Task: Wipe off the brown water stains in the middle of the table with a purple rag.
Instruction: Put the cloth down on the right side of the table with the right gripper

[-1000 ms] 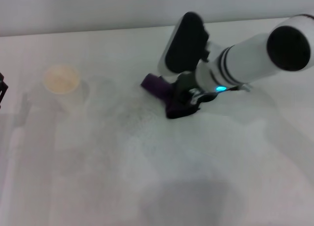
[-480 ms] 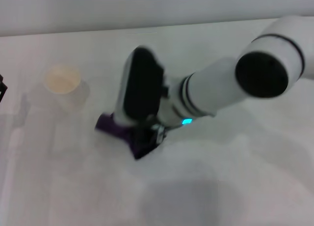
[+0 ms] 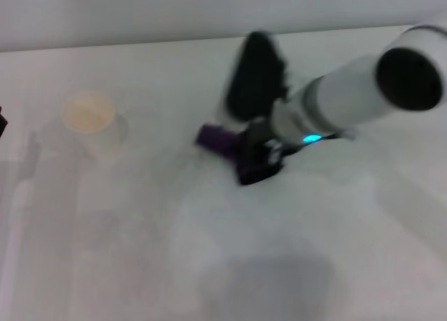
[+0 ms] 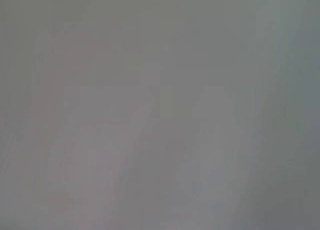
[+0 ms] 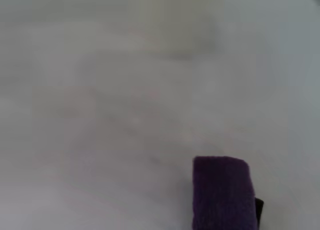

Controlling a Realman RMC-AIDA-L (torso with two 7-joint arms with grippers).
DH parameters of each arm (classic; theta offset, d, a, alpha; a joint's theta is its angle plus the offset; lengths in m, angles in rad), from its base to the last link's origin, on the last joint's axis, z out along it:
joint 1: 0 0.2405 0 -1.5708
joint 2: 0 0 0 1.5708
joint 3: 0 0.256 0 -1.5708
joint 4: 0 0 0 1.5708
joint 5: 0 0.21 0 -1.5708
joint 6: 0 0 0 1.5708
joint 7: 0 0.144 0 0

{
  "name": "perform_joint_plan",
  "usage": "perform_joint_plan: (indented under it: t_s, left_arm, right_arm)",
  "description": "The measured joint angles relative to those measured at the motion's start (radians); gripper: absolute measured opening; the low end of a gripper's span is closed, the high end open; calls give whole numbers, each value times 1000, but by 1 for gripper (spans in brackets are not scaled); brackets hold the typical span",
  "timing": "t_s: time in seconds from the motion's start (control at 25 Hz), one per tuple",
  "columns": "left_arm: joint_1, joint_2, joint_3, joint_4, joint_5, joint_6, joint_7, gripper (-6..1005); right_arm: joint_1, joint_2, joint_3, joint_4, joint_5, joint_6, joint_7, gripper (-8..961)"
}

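Note:
My right gripper (image 3: 241, 157) is pressed down on the white table (image 3: 126, 258) near its middle, shut on the purple rag (image 3: 215, 137). The rag sticks out to the gripper's left and lies flat on the surface. In the right wrist view the purple rag (image 5: 222, 192) shows as a dark purple block with a black edge on bare white table (image 5: 125, 90). No brown water stains show in any view. Only a black sliver of my left gripper (image 3: 2, 120) peeks in at the far left edge.
A cream paper cup (image 3: 88, 114) stands on the left part of the table, well clear of the rag. The table's far edge (image 3: 140, 45) runs along the back. The left wrist view shows only blank grey surface.
Half a second ago the right gripper and rag were farther left and nearer me; they have swept back right and away, close to where they were one second ago.

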Motion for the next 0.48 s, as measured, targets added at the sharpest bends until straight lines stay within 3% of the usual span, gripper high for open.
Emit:
perform_joint_plan:
  t_s: [0.2, 0.48]
  left_arm:
    - [-2, 0, 0, -2, -2, 0, 0, 888]
    - [-3, 0, 0, -14, -25, 1, 0, 888]
  right_arm:
    - [-126, -7, 213, -125, -86, 115, -8, 103]
    - [-224, -8, 289, -256, -114, 149, -40, 106]
